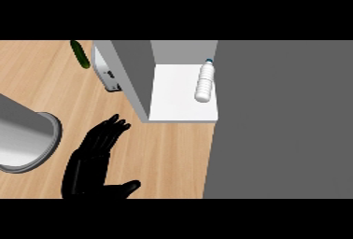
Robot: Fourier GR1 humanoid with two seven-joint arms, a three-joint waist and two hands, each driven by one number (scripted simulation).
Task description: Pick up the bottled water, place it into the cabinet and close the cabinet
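Observation:
The bottled water (204,82), clear with a blue cap, lies on its side on the white floor of the cabinet (176,109), close to the right-hand side. A wide grey panel (283,121), seemingly the cabinet's door, fills the right of the head view and borders the cabinet's opening. My left hand (96,149) is over the wooden counter, below and left of the cabinet. It is open, with straight fingers pointing toward the cabinet's left wall and the thumb spread out. It touches nothing. My right hand does not show.
A grey round container (24,140) stands at the left edge, beside my left hand. A green cucumber (81,53) lies at the back left. A white panel with a dark handle (109,74) stands against the cabinet's left side.

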